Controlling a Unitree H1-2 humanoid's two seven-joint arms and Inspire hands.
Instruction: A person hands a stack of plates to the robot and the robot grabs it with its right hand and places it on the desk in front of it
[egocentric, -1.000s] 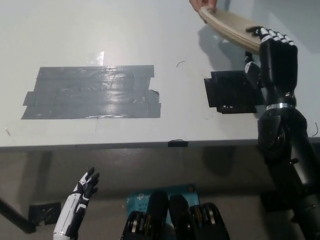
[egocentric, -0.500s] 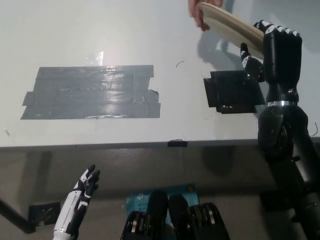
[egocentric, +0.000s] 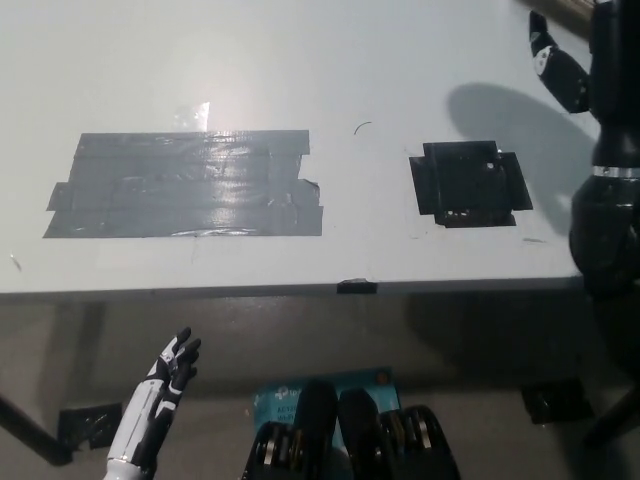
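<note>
Only a thin tan sliver of the stack of plates (egocentric: 571, 5) shows at the top right edge of the head view; the remainder is cut off. My black right hand (egocentric: 602, 70) is raised at that corner, its thumb under the sliver, shut on the stack. It hangs over the white desk (egocentric: 300, 60), and a round shadow (egocentric: 500, 110) lies on the desk below it. No person's hand is in view. My white left hand (egocentric: 165, 385) rests open, below the desk's front edge at lower left.
A large patch of grey tape (egocentric: 185, 185) covers the desk's left middle. A smaller square of black tape (egocentric: 468, 183) lies right of centre, just under the shadow. The desk's front edge (egocentric: 355, 288) crosses the picture.
My right hand has moved up and to the right with the stack, mostly out of the picture. The person's hand has left the view. The left hand has stayed put.
</note>
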